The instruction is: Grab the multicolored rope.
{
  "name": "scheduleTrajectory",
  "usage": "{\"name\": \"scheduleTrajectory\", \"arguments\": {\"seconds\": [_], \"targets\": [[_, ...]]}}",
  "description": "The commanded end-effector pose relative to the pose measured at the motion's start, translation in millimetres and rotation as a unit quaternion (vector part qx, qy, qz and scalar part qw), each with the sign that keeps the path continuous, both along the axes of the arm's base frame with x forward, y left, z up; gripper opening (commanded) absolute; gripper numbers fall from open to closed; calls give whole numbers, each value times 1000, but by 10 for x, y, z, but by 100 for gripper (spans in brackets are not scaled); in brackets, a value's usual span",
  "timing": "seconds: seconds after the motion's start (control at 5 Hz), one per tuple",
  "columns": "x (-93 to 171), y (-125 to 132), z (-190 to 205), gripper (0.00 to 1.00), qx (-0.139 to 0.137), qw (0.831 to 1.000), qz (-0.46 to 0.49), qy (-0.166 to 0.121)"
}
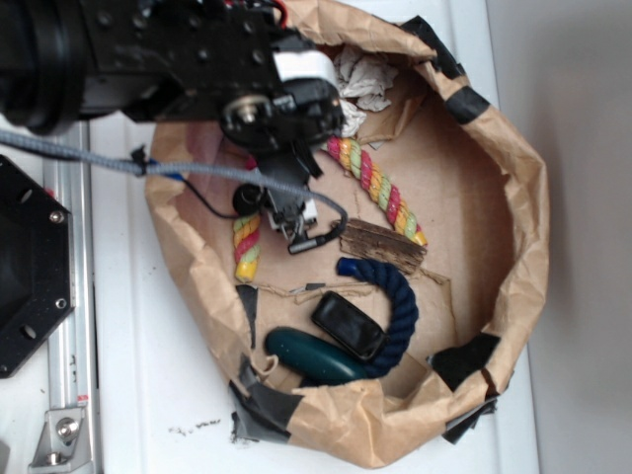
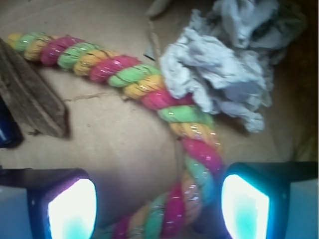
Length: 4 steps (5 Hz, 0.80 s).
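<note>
Two glowing claw fingertips (image 2: 72,209) at the bottom of the wrist view, spread wide, nothing clamped. Claw (image 2: 158,206) open, straddling the multicolored rope (image 2: 149,89), whose pink, yellow and green strands pass up between the pads nearer the right one. Rope bent in an arch on the brown paper floor of a crumpled paper bag (image 1: 523,197); one end toward the bag's left wall, the other reaching right to a piece of dark wood (image 1: 383,242). Crumpled grey-white paper wad (image 2: 219,69) touching the bend of the arch, near the bag's top rim. Lower down, a dark navy rope (image 1: 395,306) curled around a small black case (image 1: 348,324), beside a dark green oblong object (image 1: 316,357) near the bottom rim. Bag resting on a white surface (image 1: 128,395).
</note>
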State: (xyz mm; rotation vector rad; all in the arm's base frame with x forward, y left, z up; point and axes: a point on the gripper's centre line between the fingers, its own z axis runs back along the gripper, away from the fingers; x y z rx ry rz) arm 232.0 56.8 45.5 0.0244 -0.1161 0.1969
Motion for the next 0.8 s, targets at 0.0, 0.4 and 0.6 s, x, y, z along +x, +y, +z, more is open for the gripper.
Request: {"name": "scheduleTrajectory", "arguments": {"seconds": [0.0, 0.4, 0.6], "targets": [[-11, 169, 15, 100, 9, 1000, 20, -14], [71, 107, -424, 0, 14, 990, 131, 56], [29, 71, -363, 0, 20, 991, 124, 46]]}}
